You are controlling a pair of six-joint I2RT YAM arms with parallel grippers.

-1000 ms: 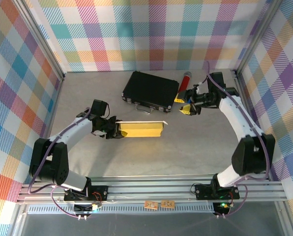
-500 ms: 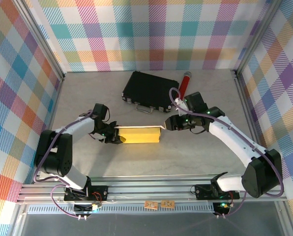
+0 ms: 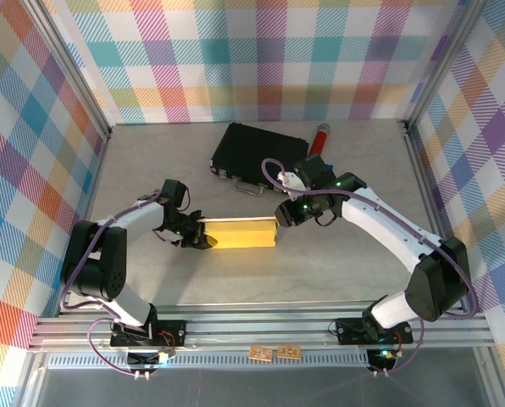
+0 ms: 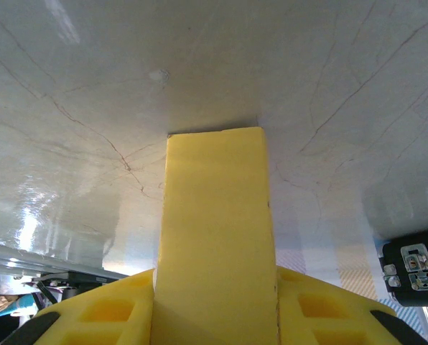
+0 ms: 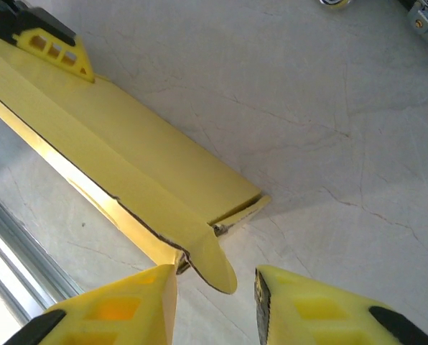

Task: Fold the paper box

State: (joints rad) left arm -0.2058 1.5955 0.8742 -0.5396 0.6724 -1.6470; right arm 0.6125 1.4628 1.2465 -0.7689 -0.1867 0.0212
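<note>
- Overview from the top camera: we see the paper box (image 3: 240, 232) standing as a long yellow body near the middle of the desk (image 3: 337, 271). It sits in front of the black case (image 3: 259, 158) and apart from it. The left tool (image 3: 198, 235) is at the box's left end and the right tool (image 3: 280, 214) at its right end.
- Left wrist: we see the left tool (image 4: 215, 316) closed on the paper box (image 4: 215, 230). The yellow card runs out from between its fingers (image 4: 103, 309), which press it on both sides, and it reaches away over the desk (image 4: 307, 72).
- Right wrist: the paper box (image 5: 142, 165) runs in from the upper left, where one finger of the left tool (image 5: 56, 44) sits on it. At the near end a rounded flap (image 5: 212, 264) pokes into the gap of the right tool (image 5: 214, 287). The fingers (image 5: 121, 309) stand apart, with desk (image 5: 329, 129) showing between the flap and one of them. We read this tool as open around the flap, not pinching it.
- Step in hand, as we judge it: the left tool steadies the body while the right tool lines up on the end flap. The body is already folded up, but the end flap is not yet closed.
- Next move, in our view: close on the flap alone, clear of the body's edge, then turn it along its crease. The thin card may buckle if pulled off that line.
</note>
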